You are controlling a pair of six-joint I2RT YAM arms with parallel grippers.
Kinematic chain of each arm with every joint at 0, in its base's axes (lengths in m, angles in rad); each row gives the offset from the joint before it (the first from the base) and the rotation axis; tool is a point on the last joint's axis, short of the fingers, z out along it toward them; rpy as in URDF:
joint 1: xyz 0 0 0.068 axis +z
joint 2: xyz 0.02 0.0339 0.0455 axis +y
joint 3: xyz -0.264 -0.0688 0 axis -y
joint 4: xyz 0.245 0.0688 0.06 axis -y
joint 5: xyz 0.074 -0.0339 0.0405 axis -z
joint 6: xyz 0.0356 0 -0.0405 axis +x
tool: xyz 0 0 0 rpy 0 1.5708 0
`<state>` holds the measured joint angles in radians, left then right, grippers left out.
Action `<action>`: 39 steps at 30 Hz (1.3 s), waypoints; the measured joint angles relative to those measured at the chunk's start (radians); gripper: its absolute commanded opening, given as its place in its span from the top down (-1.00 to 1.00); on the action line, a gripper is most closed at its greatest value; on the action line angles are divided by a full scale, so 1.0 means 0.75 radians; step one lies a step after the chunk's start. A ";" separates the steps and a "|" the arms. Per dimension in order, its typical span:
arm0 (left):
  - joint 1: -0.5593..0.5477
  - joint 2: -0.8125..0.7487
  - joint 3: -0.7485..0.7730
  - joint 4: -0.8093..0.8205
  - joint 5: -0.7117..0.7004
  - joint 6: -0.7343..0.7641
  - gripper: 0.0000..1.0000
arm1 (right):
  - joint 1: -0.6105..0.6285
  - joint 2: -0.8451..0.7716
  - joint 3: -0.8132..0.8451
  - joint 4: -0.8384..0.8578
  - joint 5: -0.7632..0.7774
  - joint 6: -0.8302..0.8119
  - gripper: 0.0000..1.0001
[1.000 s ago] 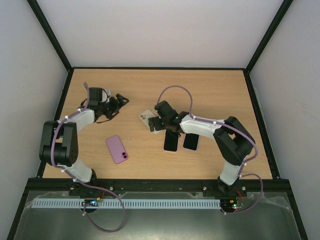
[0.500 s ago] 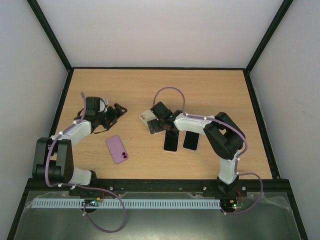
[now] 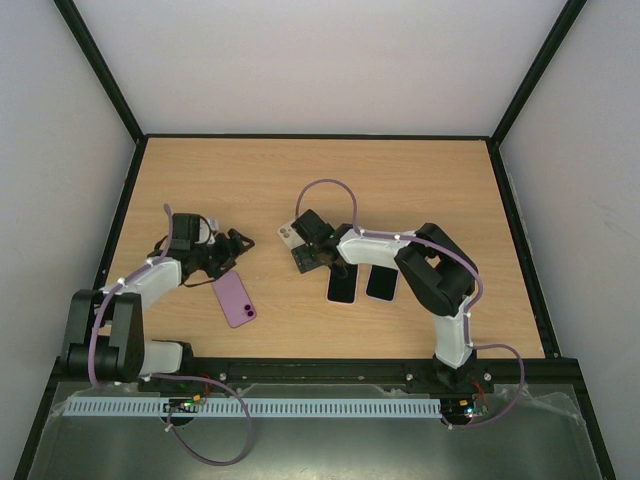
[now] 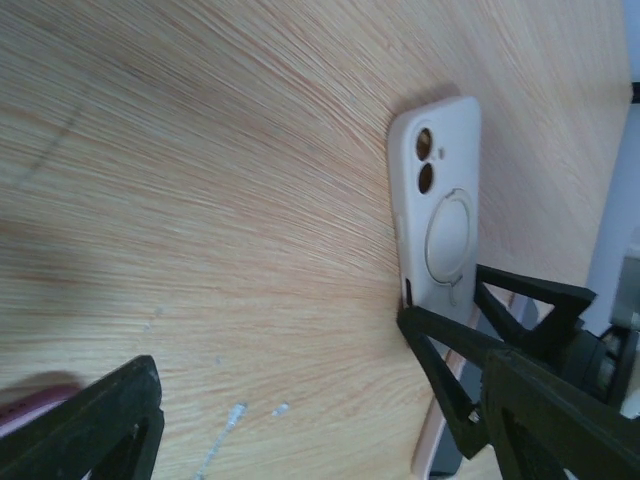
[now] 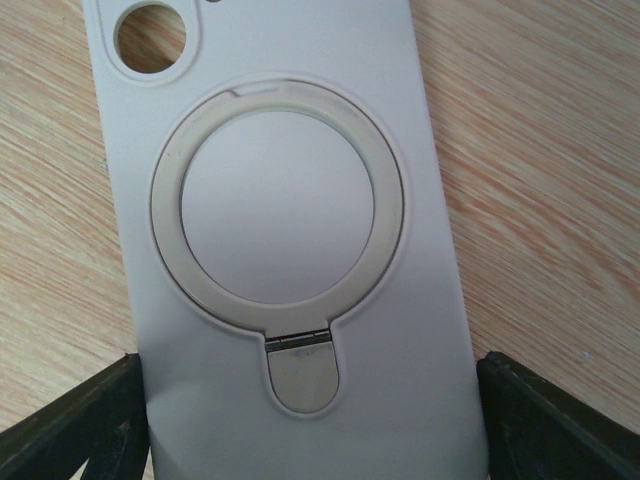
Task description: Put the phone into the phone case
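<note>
Since the earlier frame the left arm had folded lower and its gripper had dropped toward the lower left of the overhead view, ending just above the top edge of the purple phone. The right arm had reached further left, its gripper settling over the white phone case at the frame's centre.

The left gripper was released, its fingers wide apart over bare table with nothing between them.

In the right wrist view the case lay flat, ring side up, filling the frame. The right fingers flanked its lower end. Whether they pinched it or merely sat beside its edges could not be told.

Two dark-screened phones lay side by side just right of the case.
</note>
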<state>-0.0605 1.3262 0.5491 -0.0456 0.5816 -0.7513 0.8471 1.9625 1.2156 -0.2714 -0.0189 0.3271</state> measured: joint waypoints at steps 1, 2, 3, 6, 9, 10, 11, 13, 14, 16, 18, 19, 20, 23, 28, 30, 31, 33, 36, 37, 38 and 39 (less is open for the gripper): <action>0.000 -0.007 -0.004 0.002 0.013 -0.002 -0.62 | 0.001 -0.002 -0.002 0.003 -0.004 0.010 -0.49; 0.000 -0.012 -0.005 0.005 0.030 -0.004 -0.60 | 0.002 -0.006 -0.006 0.006 -0.009 0.019 -0.47; 0.000 -0.017 -0.006 0.012 0.046 -0.008 -0.58 | 0.002 -0.014 -0.017 0.018 -0.019 0.034 -0.45; 0.000 -0.024 -0.007 0.044 0.101 -0.026 -0.54 | 0.003 -0.063 -0.080 0.058 -0.086 0.096 -0.40; 0.000 -0.026 -0.014 0.096 0.161 -0.063 -0.52 | 0.005 -0.130 -0.169 0.129 -0.188 0.174 -0.39; 0.000 -0.030 -0.020 0.114 0.179 -0.078 -0.52 | 0.006 -0.157 -0.208 0.160 -0.231 0.212 -0.39; 0.000 -0.035 -0.028 0.136 0.198 -0.096 -0.52 | 0.006 -0.183 -0.245 0.192 -0.277 0.255 -0.38; 0.000 -0.053 -0.045 0.176 0.231 -0.133 -0.57 | 0.006 -0.231 -0.317 0.279 -0.369 0.339 -0.38; -0.001 -0.063 -0.053 0.198 0.245 -0.150 -0.58 | 0.006 -0.251 -0.347 0.321 -0.406 0.384 -0.38; -0.003 -0.089 -0.076 0.261 0.281 -0.199 -0.59 | 0.006 -0.299 -0.426 0.452 -0.507 0.498 -0.38; -0.003 -0.102 -0.090 0.311 0.313 -0.238 -0.59 | 0.007 -0.340 -0.497 0.578 -0.586 0.599 -0.38; -0.004 -0.104 -0.095 0.336 0.331 -0.259 -0.59 | 0.008 -0.361 -0.537 0.660 -0.625 0.661 -0.38; -0.005 -0.106 -0.098 0.359 0.344 -0.278 -0.58 | 0.008 -0.378 -0.573 0.735 -0.659 0.718 -0.38; -0.020 -0.114 -0.110 0.447 0.381 -0.359 -0.44 | 0.014 -0.404 -0.657 0.956 -0.738 0.873 -0.38; -0.070 -0.119 -0.159 0.660 0.426 -0.529 0.23 | 0.045 -0.405 -0.684 1.185 -0.813 1.035 -0.38; -0.087 -0.119 -0.170 0.717 0.435 -0.583 0.50 | 0.062 -0.402 -0.684 1.258 -0.835 1.075 -0.38; -0.096 -0.119 -0.171 0.737 0.438 -0.601 0.62 | 0.068 -0.400 -0.685 1.285 -0.842 1.093 -0.39; -0.102 -0.121 -0.170 0.764 0.443 -0.623 0.84 | 0.076 -0.397 -0.696 1.331 -0.841 1.128 -0.42; -0.106 -0.124 -0.164 0.723 0.431 -0.623 0.95 | 0.075 -0.397 -0.729 1.374 -0.827 1.140 -0.62; -0.113 -0.126 -0.157 0.688 0.424 -0.611 0.95 | 0.076 -0.397 -0.744 1.377 -0.817 1.139 -0.71; -0.121 -0.127 -0.144 0.635 0.417 -0.586 0.95 | 0.077 -0.397 -0.751 1.377 -0.812 1.138 -0.79; -0.127 -0.127 -0.126 0.579 0.404 -0.557 0.95 | 0.078 -0.398 -0.760 1.373 -0.800 1.130 -0.86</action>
<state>-0.1558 1.2312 0.4545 0.3889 0.8848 -1.1694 0.9058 1.6642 0.6456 0.7586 -0.6189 1.1748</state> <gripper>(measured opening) 0.067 0.832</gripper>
